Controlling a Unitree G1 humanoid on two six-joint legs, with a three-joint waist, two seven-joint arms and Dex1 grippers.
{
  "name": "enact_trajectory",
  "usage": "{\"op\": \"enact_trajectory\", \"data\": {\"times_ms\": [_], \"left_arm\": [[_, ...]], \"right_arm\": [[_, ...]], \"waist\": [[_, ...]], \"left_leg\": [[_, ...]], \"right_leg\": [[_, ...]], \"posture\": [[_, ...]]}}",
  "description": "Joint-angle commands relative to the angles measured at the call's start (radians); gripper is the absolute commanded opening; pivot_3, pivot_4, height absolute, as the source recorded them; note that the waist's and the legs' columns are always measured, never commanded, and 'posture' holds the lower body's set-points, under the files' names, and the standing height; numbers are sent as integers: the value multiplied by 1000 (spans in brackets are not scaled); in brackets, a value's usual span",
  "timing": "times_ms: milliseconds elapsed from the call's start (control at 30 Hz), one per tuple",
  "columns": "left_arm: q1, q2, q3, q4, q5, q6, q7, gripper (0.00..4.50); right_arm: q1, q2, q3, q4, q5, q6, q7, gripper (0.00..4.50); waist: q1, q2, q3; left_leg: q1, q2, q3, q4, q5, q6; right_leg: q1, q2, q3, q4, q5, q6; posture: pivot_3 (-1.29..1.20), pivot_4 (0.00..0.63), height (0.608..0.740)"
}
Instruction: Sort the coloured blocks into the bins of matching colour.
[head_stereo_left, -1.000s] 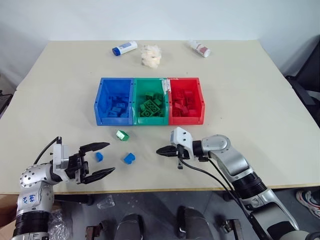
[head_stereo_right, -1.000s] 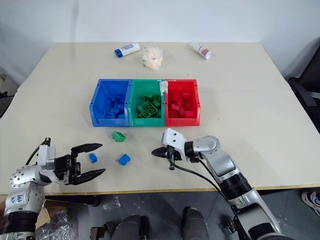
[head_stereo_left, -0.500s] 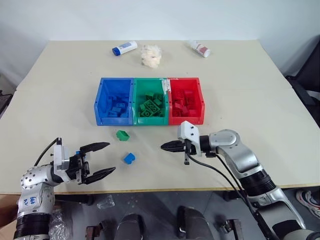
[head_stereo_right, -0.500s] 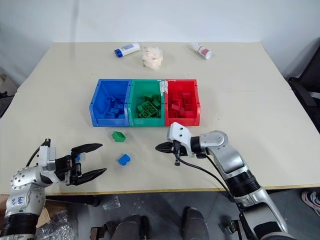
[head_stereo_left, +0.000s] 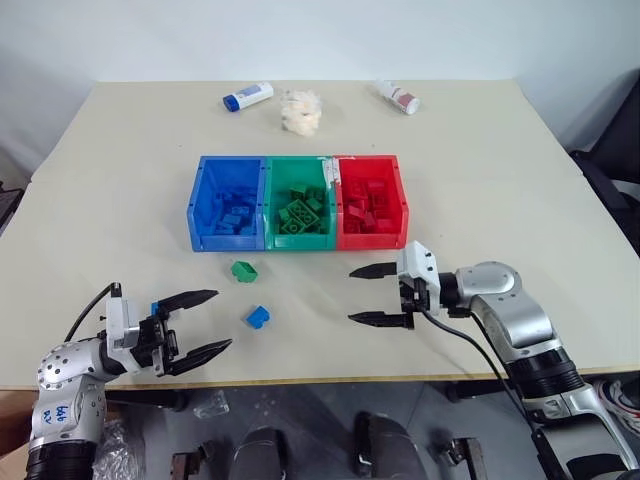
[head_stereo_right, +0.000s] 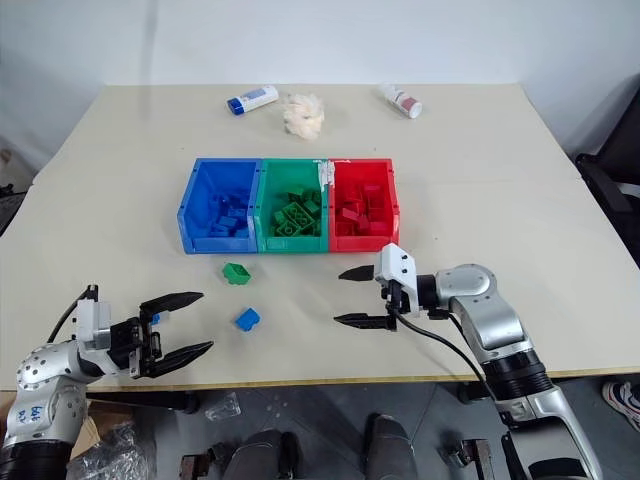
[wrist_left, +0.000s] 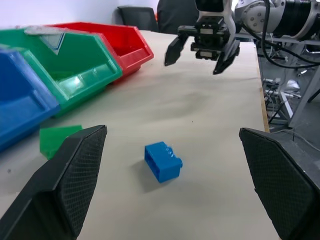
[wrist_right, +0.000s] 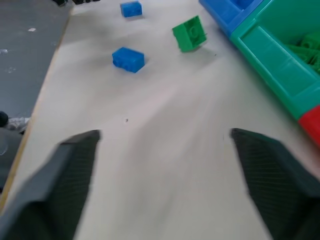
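Both grippers are being held wide apart and empty: the left gripper (head_stereo_left: 195, 323) at the near table edge, the right gripper (head_stereo_left: 378, 295) just in front of the red bin (head_stereo_left: 372, 214).

Three loose blocks are lying on the table (head_stereo_left: 500, 180), two of them between the two grippers. One small blue block (wrist_right: 131, 8) is sitting right by the base of the left gripper's far finger, another blue block (head_stereo_left: 258, 317) is lying just beyond the fingertips toward the right gripper, and a green block (head_stereo_left: 244, 270) is lying further off, close before the blue bin (head_stereo_left: 228, 203) and the green bin (head_stereo_left: 301, 202).

The nearest blue block is probably being targeted by the left gripper. For a clean pick, the fingers should be lowered astride the block's flat sides, centred, and closed only once level with it.

Handwritten marks are showing on the left forearm, too small to be read. No readable label is being shown on the two white bottles beyond the bins.
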Motion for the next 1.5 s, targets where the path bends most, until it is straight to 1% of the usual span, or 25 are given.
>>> {"op": "enact_trajectory", "data": {"times_ms": [33, 100, 233, 300, 333, 400, 500, 600, 667, 800, 933, 1067, 1167, 1267, 1500], "left_arm": [[23, -12, 15, -60, -4, -1, 50, 4500], [38, -17, 17, -88, 12, 1, 95, 4500], [92, -32, 33, -179, 35, 5, 211, 4500], [147, -43, 55, -242, 68, 32, 318, 4500], [174, -43, 60, -271, 76, 41, 346, 4500], [224, -44, 70, -326, 82, 51, 379, 4500], [312, -58, 90, -405, 121, 83, 475, 4500], [419, -78, 91, -486, 150, 86, 519, 4500], [460, -95, 76, -527, 170, 93, 553, 4500], [433, -104, -15, -566, 237, 133, 607, 4500], [358, -101, -98, -541, 309, 163, 650, 4500], [247, -87, -183, -439, 404, 160, 664, 4500], [197, -75, -216, -386, 435, 166, 661, 4500], [165, -64, -242, -365, 444, 174, 647, 3908], [132, -29, -264, -325, 450, 146, 608, 1723]], "right_arm": [[2, -7, -35, 3, 28, -52, 27, 4450], [0, 10, -59, 20, 72, -68, 56, 4450], [-4, -9, -60, 52, 70, -73, 82, 4450], [0, -20, -63, 69, 77, -77, 118, 4450], [-1, -25, -64, 76, 78, -82, 133, 4450], [-7, -34, -66, 87, 82, -82, 155, 4450], [-10, -41, -73, 114, 96, -91, 198, 4450], [-14, -48, -71, 130, 91, -95, 221, 4450], [-23, -45, -71, 146, 85, -101, 223, 4450], [-44, -30, -60, 176, 74, -114, 221, 4450], [-55, -17, -56, 188, 70, -126, 214, 4450], [-44, -11, -67, 178, 69, -133, 193, 4450], [-31, -11, -74, 165, 70, -138, 174, 4450], [-13, -14, -87, 146, 76, -138, 149, 4500], [13, -21, -102, 121, 87, -134, 123, 4500]], "waist": [[0, 0, 0], [0, 0, 0], [1, 0, 0], [0, 0, 0], [0, 0, 0], [0, 0, 0], [1, 0, 0], [1, 0, 0], [1, 0, 0], [5, 1, 0], [4, 1, 0], [4, 1, 0], [3, 1, 0], [3, 1, 0], [3, 1, 0]], "left_leg": [[0, 0, 0, 0, 0, 0], [0, 0, 0, 0, 0, 0], [0, 0, 0, 0, 0, 0], [0, 0, 0, 0, 0, 0], [0, 0, 0, 0, 0, 0], [0, 0, 0, 0, -1, 0], [0, 0, 0, 0, -1, 0], [0, 1, 0, 0, -1, 0], [0, 1, 0, 1, -2, 0], [0, 1, 0, 3, -2, 0], [0, 1, -1, 4, -2, 0], [0, 1, 0, 3, -2, 0], [0, 1, 0, 5, -2, 0], [0, 1, 0, 4, -3, 0], [0, 1, 0, 5, -3, 0]], "right_leg": [[0, 0, 0, 0, 0, 0], [0, 0, 0, 0, 0, 0], [0, 0, 0, 0, 0, 0], [0, 0, 0, 0, 0, 0], [0, 0, 0, 0, 0, 0], [0, 0, 0, 0, 0, 0], [0, 0, 0, -1, 0, 0], [0, 0, 0, -1, 0, 0], [1, 0, 0, -2, 0, 0], [1, 0, 0, -5, 0, 0], [1, 0, 0, -4, 0, 0], [1, 0, 0, 0, 0, 0], [1, 0, 0, 1, 0, 0], [1, 0, 0, 1, 0, 0], [1, 0, 0, 1, 0, 0]], "posture": [[0, 150, 740], [0, 150, 740], [0, 150, 740], [0, 150, 740], [0, 150, 740], [0, 150, 740], [0, 150, 740], [0, 150, 740], [0, 150, 740], [0, 150, 740], [0, 150, 740], [0, 150, 740], [0, 150, 740], [0, 150, 740], [0, 150, 740]]}}
